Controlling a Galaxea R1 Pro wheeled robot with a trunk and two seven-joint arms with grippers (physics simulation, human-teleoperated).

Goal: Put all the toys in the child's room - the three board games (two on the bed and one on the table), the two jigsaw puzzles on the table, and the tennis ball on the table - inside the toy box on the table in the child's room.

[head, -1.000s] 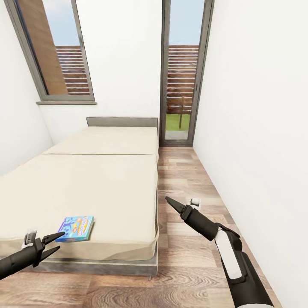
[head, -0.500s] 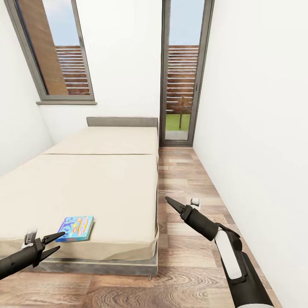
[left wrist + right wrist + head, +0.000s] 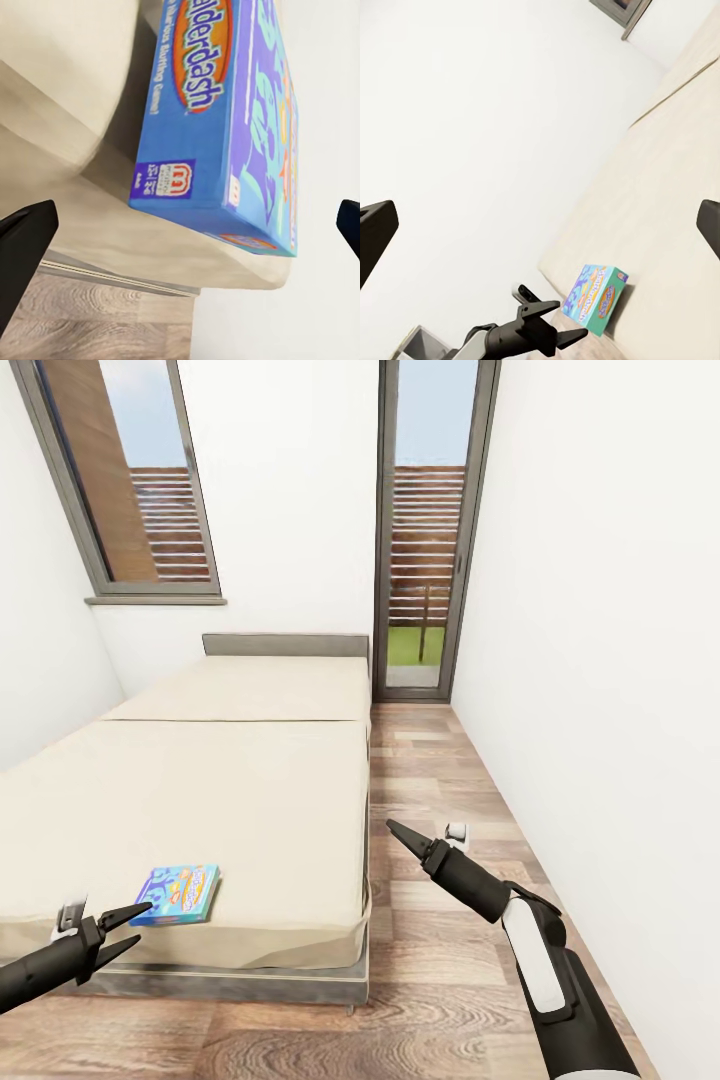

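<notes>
Blue board game lies just beyond the left gripper's parted, apparently empty jaws.

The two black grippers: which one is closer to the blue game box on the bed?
The left gripper, open right beside the blue game box; the right gripper hangs over the wood floor.

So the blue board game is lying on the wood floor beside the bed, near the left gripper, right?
Not quite: the blue board game lies on the bed, near its foot-end edge, not on the floor, as the head view shows. It is near the left gripper.
</notes>
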